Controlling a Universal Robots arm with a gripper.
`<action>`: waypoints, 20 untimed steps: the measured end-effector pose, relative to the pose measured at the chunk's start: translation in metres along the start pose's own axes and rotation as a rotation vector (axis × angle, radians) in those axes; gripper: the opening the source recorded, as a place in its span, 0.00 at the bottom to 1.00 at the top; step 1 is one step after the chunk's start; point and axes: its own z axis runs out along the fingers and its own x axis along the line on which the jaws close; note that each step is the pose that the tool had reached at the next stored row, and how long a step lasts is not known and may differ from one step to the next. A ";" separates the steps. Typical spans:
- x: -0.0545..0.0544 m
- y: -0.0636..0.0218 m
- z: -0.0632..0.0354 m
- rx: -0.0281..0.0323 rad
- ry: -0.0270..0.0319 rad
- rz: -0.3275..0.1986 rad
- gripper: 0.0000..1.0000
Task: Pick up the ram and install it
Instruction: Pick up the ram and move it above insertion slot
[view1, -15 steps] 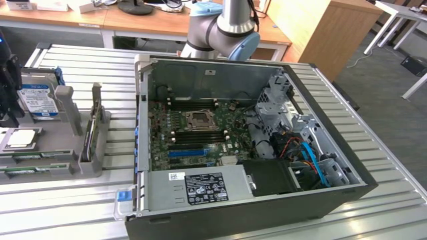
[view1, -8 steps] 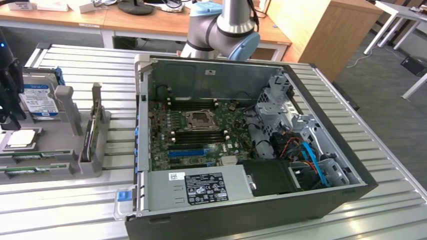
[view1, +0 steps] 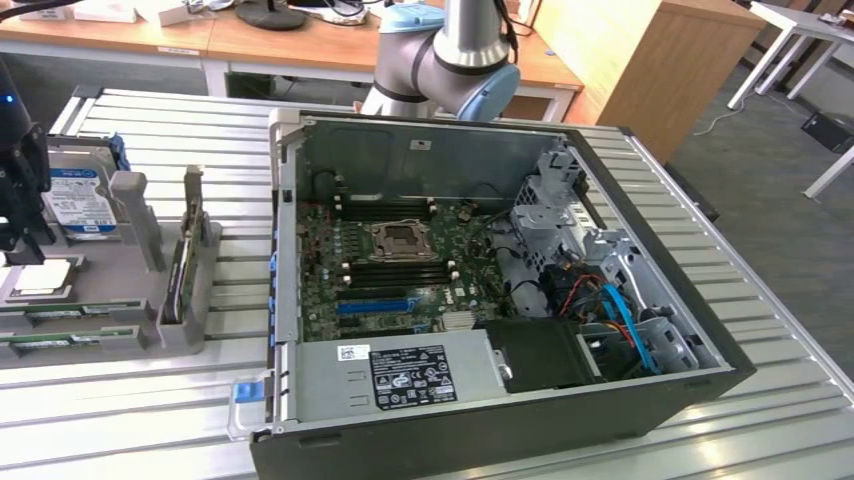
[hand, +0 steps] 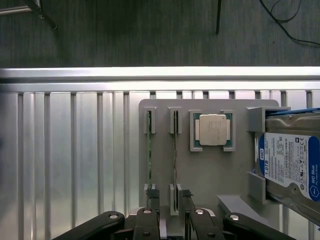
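Spread fingers (hand: 185, 196) point down over the ram (hand: 174, 150).

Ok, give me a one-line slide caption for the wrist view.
Open gripper poised over a grey tray holding two ram sticks, a CPU and a hard drive.

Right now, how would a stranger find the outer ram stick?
Beside the open computer case sits a grey tray. On it, next to the square processor, two thin green boards stand on edge in slots. The ram stick is the one farther from the processor.
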 end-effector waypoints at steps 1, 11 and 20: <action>0.000 0.0000 0.0001 0.0000 0.0001 0.000 0.30; 0.000 -0.0001 0.0030 0.0004 -0.0002 0.000 0.30; 0.000 -0.0002 0.0077 0.0003 -0.0001 0.000 0.30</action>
